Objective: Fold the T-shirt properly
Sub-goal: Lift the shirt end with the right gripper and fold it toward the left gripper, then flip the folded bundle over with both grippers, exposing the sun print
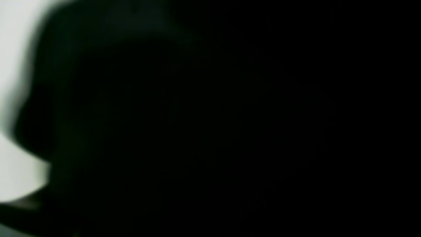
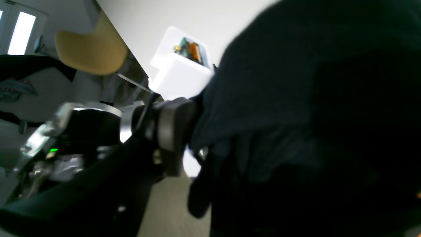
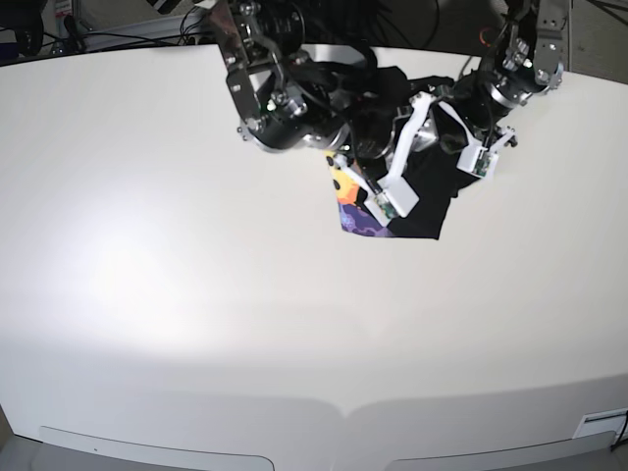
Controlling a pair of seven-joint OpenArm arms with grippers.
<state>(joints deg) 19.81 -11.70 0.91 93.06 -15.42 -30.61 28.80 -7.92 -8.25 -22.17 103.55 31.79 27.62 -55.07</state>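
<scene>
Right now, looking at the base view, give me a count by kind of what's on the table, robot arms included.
Black T-shirt with orange and purple print, bunched on the white table: 1
Robot arms, left gripper and right gripper, both over the shirt: 2
Total: 3

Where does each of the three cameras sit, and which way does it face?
Left wrist: on the left arm, pressed against the black T-shirt; white table at the left edge; no robot part discernible.
Right wrist: on the right arm, looking sideways past the shirt to a yellow chair; arm joints show.
Base: high, looking down on the table; both arms show, bunched over the shirt.
All three share the shirt.
</scene>
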